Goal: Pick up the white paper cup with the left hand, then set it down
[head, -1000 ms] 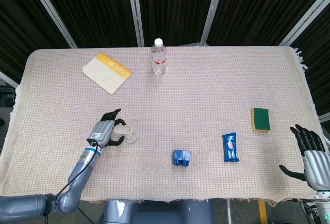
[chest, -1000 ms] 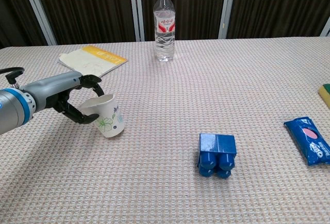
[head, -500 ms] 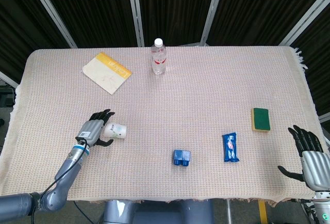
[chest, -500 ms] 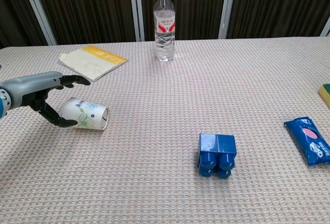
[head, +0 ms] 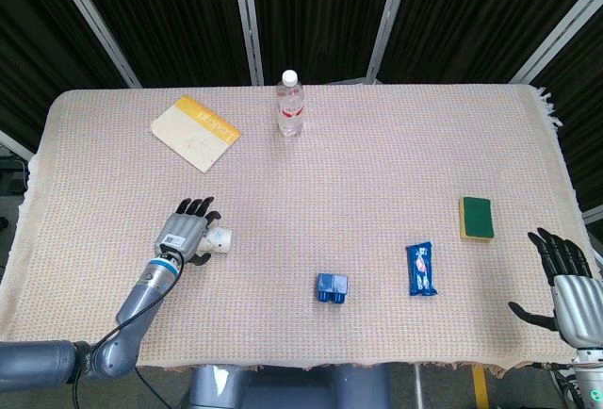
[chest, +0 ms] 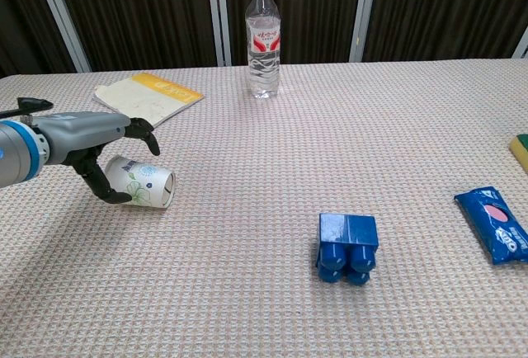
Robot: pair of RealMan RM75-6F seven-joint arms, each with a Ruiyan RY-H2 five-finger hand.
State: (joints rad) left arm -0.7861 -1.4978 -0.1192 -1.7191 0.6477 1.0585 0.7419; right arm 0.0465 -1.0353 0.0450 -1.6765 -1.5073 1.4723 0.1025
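While the open left hand [chest: 99, 139] hovers, the paper cup [chest: 142, 182] lies tipped, empty.

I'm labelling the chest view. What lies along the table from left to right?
Left robot hand → white paper cup → water bottle → blue block → blue snack packet

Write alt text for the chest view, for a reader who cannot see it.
A white paper cup lies on its side on the woven tablecloth, its mouth facing left, with the robot's left hand arched over its mouth end. Behind stand a water bottle and a notebook; blue blocks sit nearer.
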